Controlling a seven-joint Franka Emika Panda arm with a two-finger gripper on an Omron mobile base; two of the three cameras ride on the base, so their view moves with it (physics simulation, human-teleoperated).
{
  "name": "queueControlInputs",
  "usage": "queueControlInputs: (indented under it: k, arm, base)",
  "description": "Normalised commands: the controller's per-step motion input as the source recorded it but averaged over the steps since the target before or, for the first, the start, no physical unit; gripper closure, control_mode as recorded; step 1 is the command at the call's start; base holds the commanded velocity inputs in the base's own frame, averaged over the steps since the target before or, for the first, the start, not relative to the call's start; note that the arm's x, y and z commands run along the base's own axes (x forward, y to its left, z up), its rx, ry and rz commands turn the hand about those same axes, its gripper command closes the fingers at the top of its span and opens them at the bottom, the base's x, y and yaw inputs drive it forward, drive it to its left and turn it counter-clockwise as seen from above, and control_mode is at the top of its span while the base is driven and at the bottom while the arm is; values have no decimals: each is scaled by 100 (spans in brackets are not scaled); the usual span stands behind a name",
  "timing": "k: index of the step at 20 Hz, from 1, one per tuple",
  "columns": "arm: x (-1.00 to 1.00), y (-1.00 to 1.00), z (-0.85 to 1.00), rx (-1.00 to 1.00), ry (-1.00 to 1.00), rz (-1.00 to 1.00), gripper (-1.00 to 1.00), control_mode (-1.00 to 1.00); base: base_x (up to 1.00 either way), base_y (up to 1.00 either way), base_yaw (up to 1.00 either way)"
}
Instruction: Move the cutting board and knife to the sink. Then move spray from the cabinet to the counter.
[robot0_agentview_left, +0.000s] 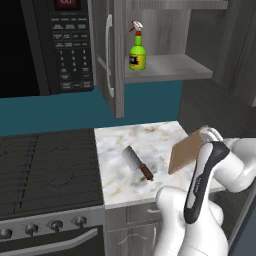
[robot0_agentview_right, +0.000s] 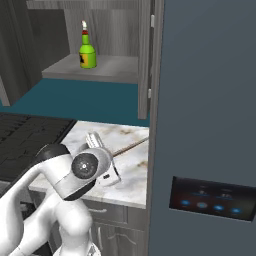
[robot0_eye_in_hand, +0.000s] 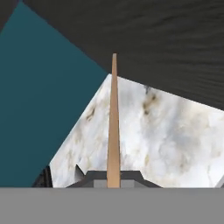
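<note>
Marble desk (robot0_agentview_left: 150, 137) beside the stove, cabinet (robot0_agentview_left: 165, 67) open above with the spray (robot0_agentview_left: 137, 50) on its shelf; the tool (robot0_eye_in_hand: 113, 181) is clenched on the cutting board (robot0_agentview_left: 186, 152), lifted edge-on above the desk. Stiff, light wood, probably slick, so grip its edge firmly. Knife (robot0_agentview_left: 136, 162) lies flat, best taken by the handle

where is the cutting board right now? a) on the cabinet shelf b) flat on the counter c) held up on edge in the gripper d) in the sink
c: the cutting board is lifted off the counter, clamped edge-on in the gripper, while the knife lies on the marble.
</note>
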Motion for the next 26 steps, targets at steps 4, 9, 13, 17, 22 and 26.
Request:
queueControlInputs:
  k: [4, 9, 13, 17, 22, 26]
  arm:
    - [0, 46, 100, -28, 15, 0, 100, -100]
    - [1, 26, 53, -2, 23, -1, 100, -100]
    - [0, 29, 68, -3, 33, 0, 100, -100]
    - [-4, 32, 85, -8, 32, 0, 100, -100]
    - [-9, 46, 74, -9, 17, 0, 100, -100]
    - [-53, 38, 30, -2, -2, 0, 100, -100]
  base:
    - [0, 0, 0]
    - [0, 0, 0]
    - [0, 0, 0]
    - [0, 0, 0]
    - [0, 0, 0]
    - [0, 0, 0]
